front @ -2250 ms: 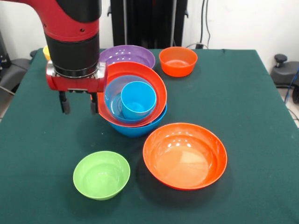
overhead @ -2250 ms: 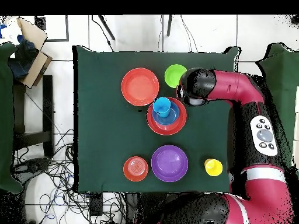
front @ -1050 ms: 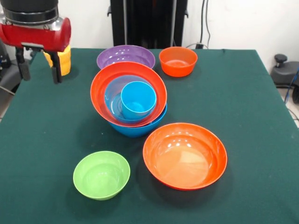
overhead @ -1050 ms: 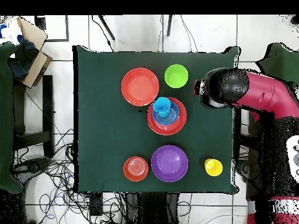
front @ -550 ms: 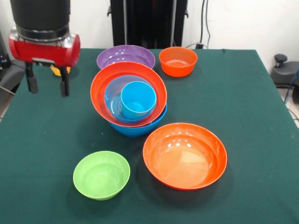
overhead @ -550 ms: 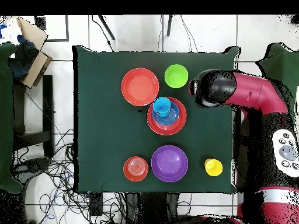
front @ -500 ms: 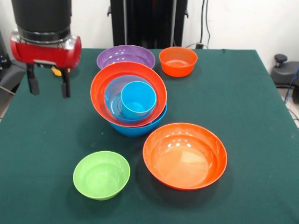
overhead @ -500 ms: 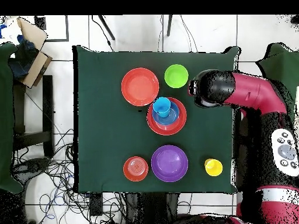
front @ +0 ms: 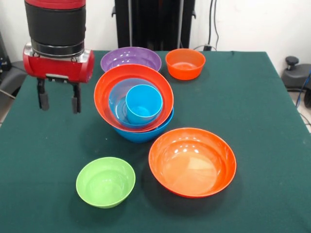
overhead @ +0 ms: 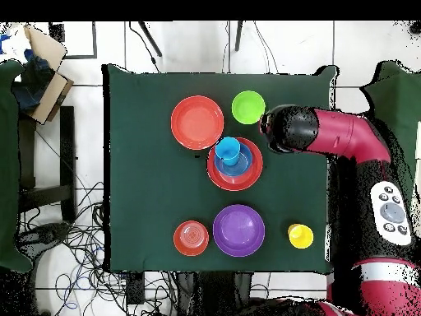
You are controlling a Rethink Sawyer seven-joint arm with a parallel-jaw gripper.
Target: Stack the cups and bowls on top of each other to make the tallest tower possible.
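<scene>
Arm (front: 56,24): black cylindrical wrist section, silver ring beneath, glossy red flange. Gripper (front: 59,101): two short black fingers. Red link carries grey button panel.

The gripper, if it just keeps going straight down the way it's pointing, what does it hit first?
Probably bare green tablecloth. The open gripper hangs beside the tower, seemingly clear of it.

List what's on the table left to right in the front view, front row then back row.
Front row: lime green bowl → large orange bowl. Back row: purple bowl → small orange bowl. The tower sits between the rows, with the empty gripper hanging to its left.
</scene>
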